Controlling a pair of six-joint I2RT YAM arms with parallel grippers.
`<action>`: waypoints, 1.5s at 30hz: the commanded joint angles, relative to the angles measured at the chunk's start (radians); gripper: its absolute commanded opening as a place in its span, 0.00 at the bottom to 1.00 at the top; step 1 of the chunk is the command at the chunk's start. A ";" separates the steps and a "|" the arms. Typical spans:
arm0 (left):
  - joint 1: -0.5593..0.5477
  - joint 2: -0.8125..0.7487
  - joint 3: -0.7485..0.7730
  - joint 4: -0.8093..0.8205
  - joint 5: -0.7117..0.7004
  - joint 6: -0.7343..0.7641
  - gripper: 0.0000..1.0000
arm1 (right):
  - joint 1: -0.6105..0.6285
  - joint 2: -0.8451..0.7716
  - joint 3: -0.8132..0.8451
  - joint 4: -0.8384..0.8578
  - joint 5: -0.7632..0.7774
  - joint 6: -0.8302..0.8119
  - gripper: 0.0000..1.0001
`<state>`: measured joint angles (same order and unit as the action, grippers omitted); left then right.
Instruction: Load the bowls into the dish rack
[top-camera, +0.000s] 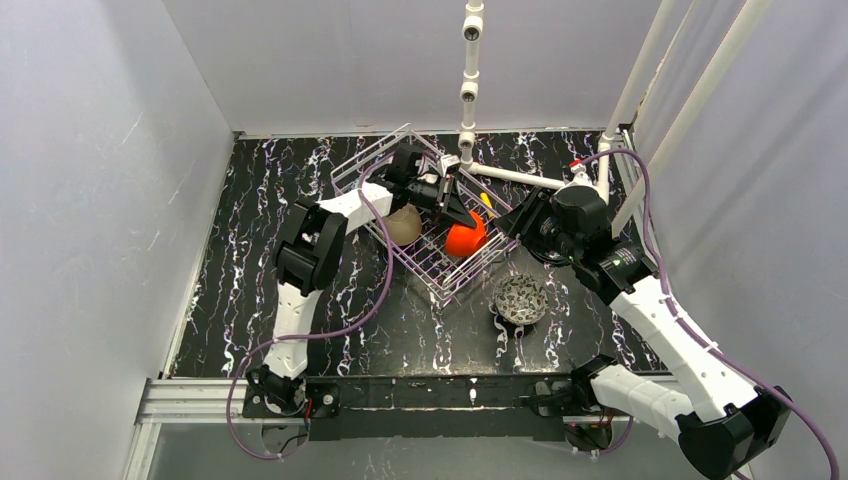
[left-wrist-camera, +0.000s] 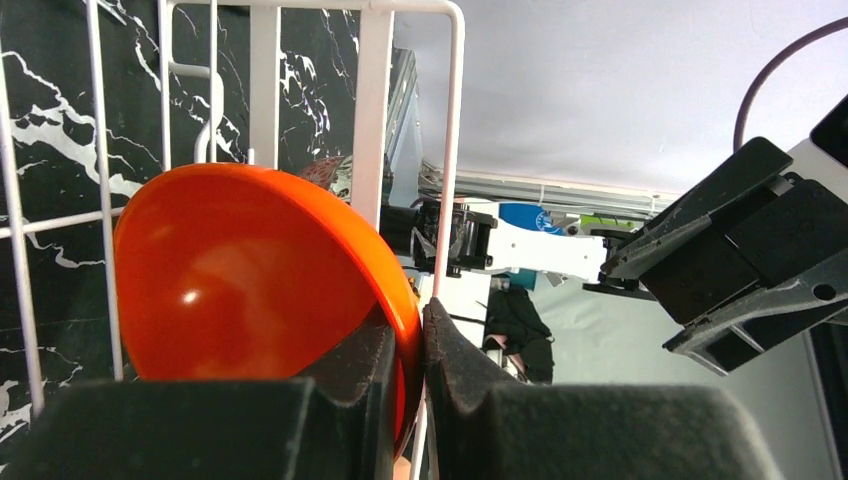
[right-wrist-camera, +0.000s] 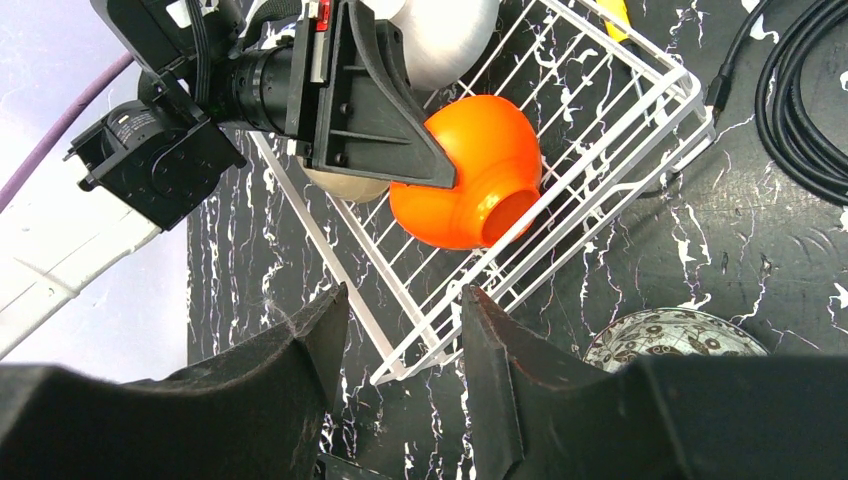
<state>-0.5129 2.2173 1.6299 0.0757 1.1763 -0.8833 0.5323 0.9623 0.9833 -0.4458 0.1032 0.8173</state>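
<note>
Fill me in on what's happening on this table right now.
The left gripper is shut on the rim of the red-orange bowl and holds it tipped on its side inside the dish rack. A tan bowl is in the rack beside it. The right gripper hangs open and empty just outside the rack. A patterned bowl sits on the table in front of the rack, not yet loaded.

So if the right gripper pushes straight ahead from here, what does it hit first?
Likely the rack's near wire wall, then the orange bowl just behind it, which the left gripper holds. The right gripper is open; depth is hard to judge.
</note>
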 joint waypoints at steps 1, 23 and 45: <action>0.051 0.025 -0.040 -0.022 -0.045 0.018 0.09 | 0.006 -0.007 0.002 0.022 0.015 0.008 0.53; 0.073 -0.113 0.037 -0.347 -0.395 0.290 0.53 | 0.015 0.002 0.007 0.023 0.017 0.014 0.53; -0.029 -0.317 0.095 -0.605 -0.778 0.534 0.57 | 0.021 -0.013 -0.021 0.037 0.010 0.019 0.54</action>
<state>-0.5011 1.9732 1.7069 -0.4564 0.4805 -0.4164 0.5457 0.9638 0.9794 -0.4427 0.1051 0.8349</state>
